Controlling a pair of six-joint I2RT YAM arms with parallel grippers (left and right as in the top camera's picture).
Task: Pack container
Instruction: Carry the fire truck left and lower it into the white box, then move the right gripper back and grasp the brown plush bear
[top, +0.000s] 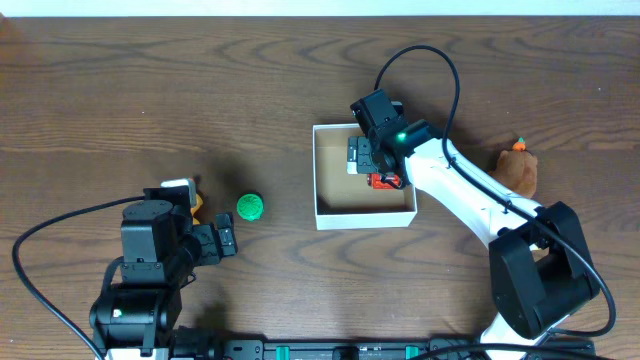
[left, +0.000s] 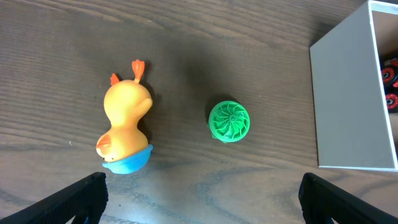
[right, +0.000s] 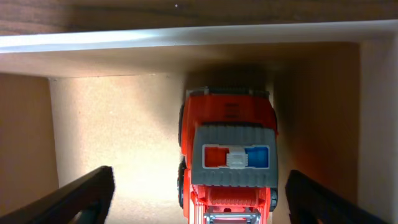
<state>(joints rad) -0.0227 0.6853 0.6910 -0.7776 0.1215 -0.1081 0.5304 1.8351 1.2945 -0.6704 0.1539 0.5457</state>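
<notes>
Overhead: the square open-top container (top: 330, 215), with thin white walls and a tan cardboard floor, sits mid-bench (top: 150, 90) on dark wood grain. The right hand (top: 365, 155) is over its far half.

Left wrist: the left hand (left: 202, 196) is released, facing a glossy yellow plastic duck (left: 126, 121) and a ribbed green disc (left: 229, 120).

Right wrist: the right hand is released. Its fingers straddle a red toy truck (right: 229, 155) inside the container without touching it.

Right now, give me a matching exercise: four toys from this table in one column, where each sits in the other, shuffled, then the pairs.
1. red truck
2. green round toy
3. yellow duck
4. brown toy

A. on the table, right of the container
B. farthest left, lying on the table
C. inside the container
D. on the table between duck and container

Pairs: 1-C, 2-D, 3-B, 4-A
</notes>
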